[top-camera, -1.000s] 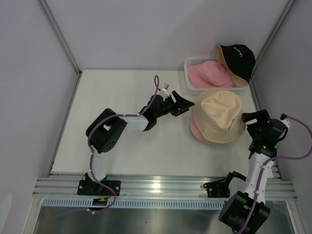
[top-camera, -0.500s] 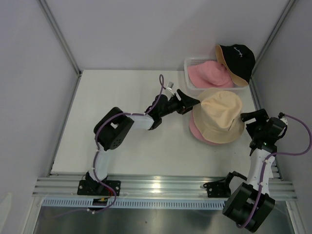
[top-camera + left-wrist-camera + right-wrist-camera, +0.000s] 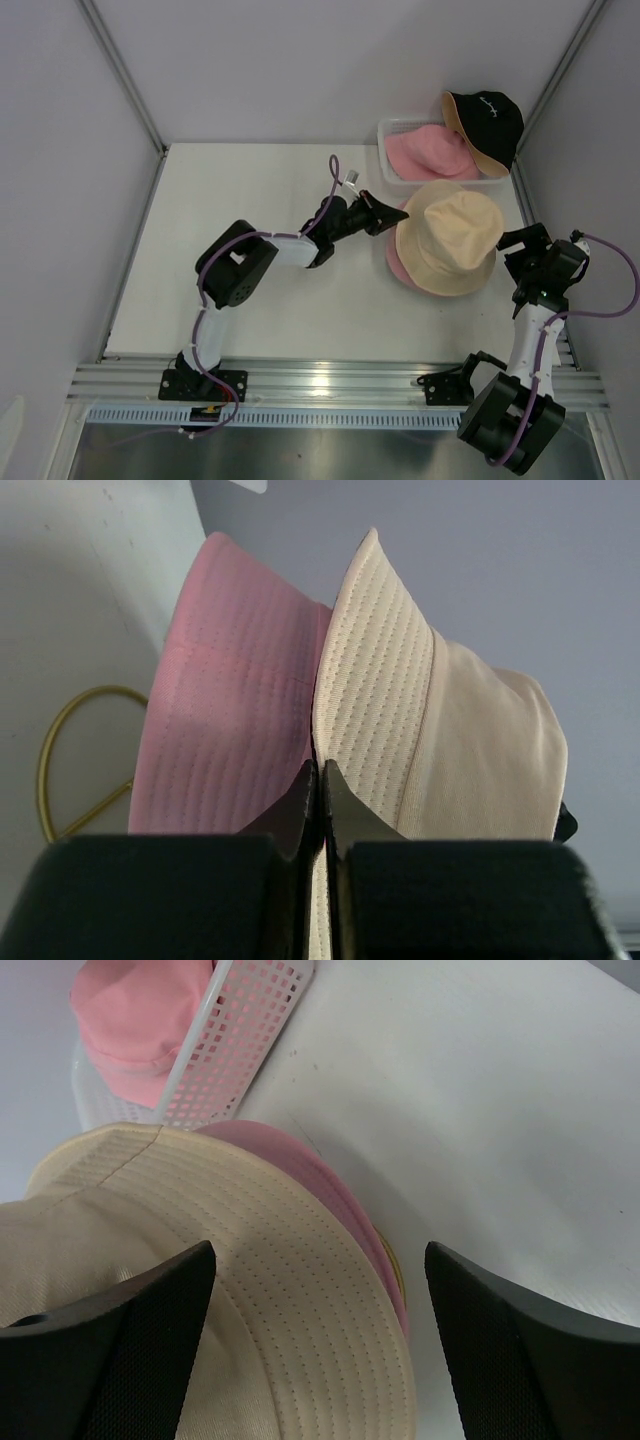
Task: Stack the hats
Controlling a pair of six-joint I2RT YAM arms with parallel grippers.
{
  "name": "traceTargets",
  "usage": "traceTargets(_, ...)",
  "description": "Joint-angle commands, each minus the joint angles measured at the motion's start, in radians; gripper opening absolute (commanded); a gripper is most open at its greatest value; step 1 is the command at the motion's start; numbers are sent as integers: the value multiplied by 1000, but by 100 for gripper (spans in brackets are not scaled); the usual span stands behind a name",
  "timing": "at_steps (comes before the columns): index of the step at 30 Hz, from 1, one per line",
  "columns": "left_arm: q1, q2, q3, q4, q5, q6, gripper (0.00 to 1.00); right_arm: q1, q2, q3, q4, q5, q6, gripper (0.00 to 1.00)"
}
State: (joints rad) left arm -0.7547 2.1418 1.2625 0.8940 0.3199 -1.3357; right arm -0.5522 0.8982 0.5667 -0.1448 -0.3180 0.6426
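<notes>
A beige hat (image 3: 448, 243) lies on top of a pink hat (image 3: 397, 264) at the right of the table. My left gripper (image 3: 399, 213) is at the stack's left edge, shut on the beige hat's brim (image 3: 372, 670); the pink hat (image 3: 230, 720) hangs just left of the jaws (image 3: 320, 766). My right gripper (image 3: 508, 258) stands open at the stack's right side, its fingers spread over the beige brim (image 3: 290, 1290), holding nothing (image 3: 318, 1252). A second pink hat (image 3: 430, 152) lies in the bin, and a black hat (image 3: 488, 122) rests on the bin's far right corner.
The white mesh bin (image 3: 391, 170) stands at the table's back right corner, also in the right wrist view (image 3: 240, 1040). A gold wire stand (image 3: 58, 742) shows under the pink hat. Grey walls close in on both sides.
My left arm reached right to the hat stack and its gripper closed on the beige brim. The beige hat shifted slightly. The right gripper stayed open and barely moved.
</notes>
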Motion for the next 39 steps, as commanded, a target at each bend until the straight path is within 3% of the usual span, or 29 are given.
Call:
traceTargets(1,-6,-42,-23,-32,-47,18,1,-5,-1,48,17,19,-17,88)
traceTargets(6,-3,-82,-67,-171,-117,24,1,-5,-5,42,4,31,-18,86)
traceTargets(12,8,-100,-133,-145,-148,59,1,-5,-16,10,10,23,-23,86)
traceTargets(18,-9,-146,-121,-321,-246,150,1,-5,-16,-28,36,17,-21,86)
traceTargets(26,-14,-166,-132,-368,-245,193,1,-5,14,2,77,-42,-55,85)
traceTargets(33,-14,-197,-127,-458,-265,210,1,-2,60,45,281,-191,-44,82)
traceTargets(39,-23,-189,-106,-497,-280,217,1,118,171,88,353,-228,-79,83)
